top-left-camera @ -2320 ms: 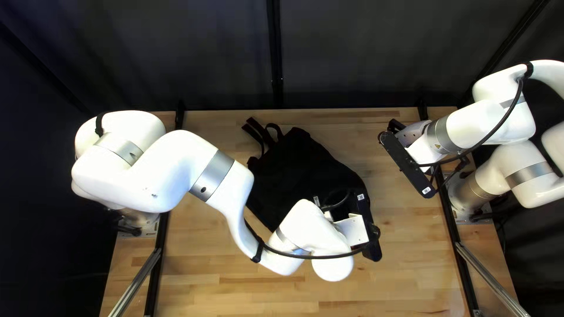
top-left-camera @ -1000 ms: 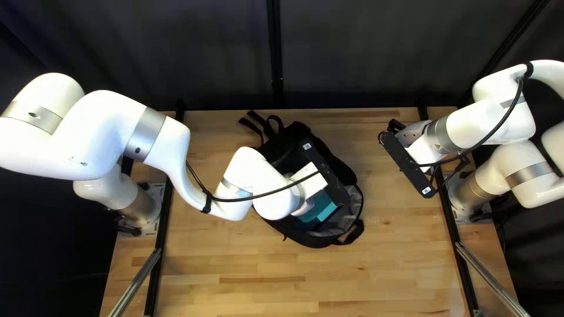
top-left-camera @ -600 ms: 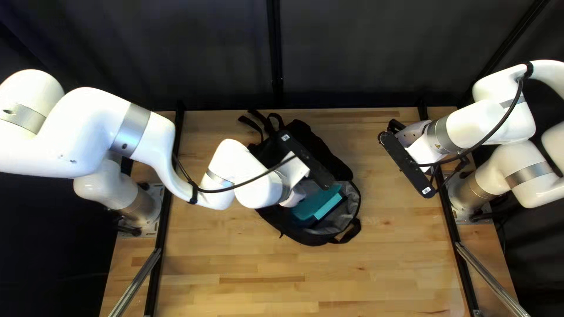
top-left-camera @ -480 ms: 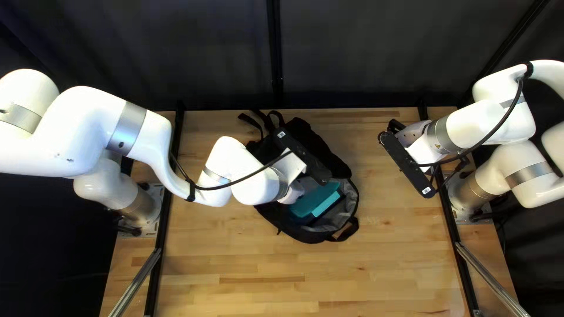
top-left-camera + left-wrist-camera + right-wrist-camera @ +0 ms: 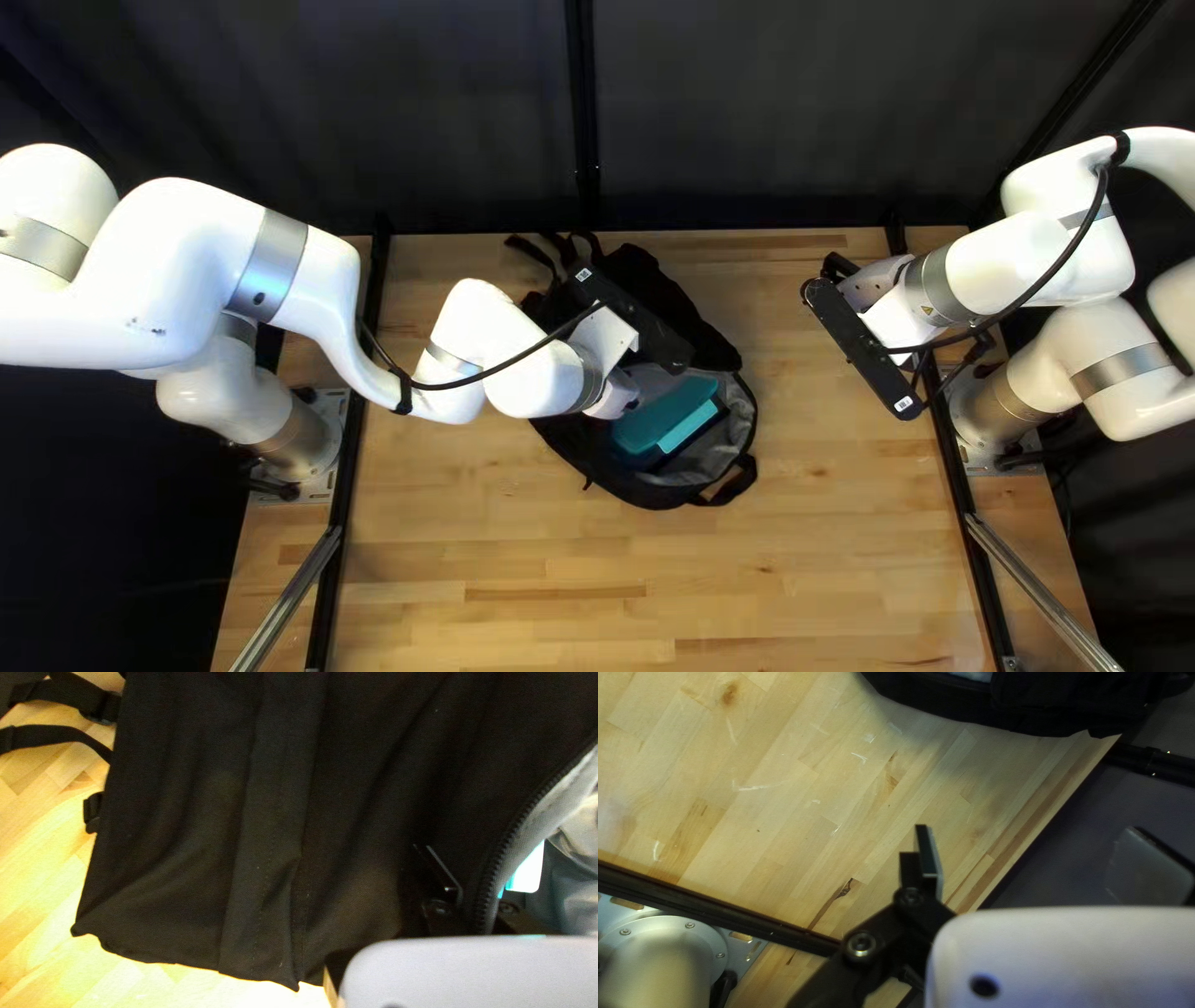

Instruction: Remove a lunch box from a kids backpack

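Observation:
A black backpack lies on the table, its main compartment unzipped with grey lining exposed. Inside rests the teal lunch box; a pale and teal bit of it shows past the zipper in the left wrist view. Over the backpack is my left gripper, fingertips hidden from above. In its wrist view, my left gripper is shut on the flap's zippered edge, one finger outside, the other mostly hidden. Well away from the backpack hangs my right gripper; my right gripper is open and empty.
Wooden table surrounds the backpack. Shoulder straps reach toward the far edge, while a loop handle points toward the near side. Black rails run along both table sides. A dark curtain hangs behind.
My left arm has swung toward the far left, pulling the flap back and uncovering the grey lining and teal lunch box. The backpack has shifted slightly too. My right arm looks unmoved.

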Controlling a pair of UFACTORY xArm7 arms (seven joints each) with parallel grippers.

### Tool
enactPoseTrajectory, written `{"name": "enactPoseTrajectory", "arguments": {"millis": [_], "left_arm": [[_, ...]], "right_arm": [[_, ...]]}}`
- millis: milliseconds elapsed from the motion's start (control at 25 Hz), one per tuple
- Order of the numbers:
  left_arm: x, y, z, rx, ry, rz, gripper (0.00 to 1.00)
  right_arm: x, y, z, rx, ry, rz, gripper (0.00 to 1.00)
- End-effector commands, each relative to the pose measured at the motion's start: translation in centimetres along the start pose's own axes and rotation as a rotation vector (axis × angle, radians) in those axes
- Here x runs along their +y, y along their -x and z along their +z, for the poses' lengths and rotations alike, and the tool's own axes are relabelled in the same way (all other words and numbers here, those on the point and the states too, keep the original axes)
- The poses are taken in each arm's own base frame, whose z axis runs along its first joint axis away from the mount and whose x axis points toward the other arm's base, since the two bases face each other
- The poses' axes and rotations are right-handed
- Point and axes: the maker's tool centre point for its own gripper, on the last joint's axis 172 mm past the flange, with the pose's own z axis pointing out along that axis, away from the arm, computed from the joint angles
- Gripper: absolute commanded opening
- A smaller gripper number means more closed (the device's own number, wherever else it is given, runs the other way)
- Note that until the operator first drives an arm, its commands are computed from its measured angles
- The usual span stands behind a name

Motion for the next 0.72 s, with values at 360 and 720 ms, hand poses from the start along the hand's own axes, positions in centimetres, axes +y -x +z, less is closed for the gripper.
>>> {"name": "enactPoseTrajectory", "arguments": {"millis": [360,720], "left_arm": [[-0.30,0.10,-0.10,-0.018,-0.002,0.002,0.00],[-0.30,0.10,-0.10,-0.018,-0.002,0.002,0.00]], "right_arm": [[0.00,0.00,0.00,0.000,0.000,0.000,1.00],[0.00,0.00,0.00,0.000,0.000,0.000,1.00]]}}
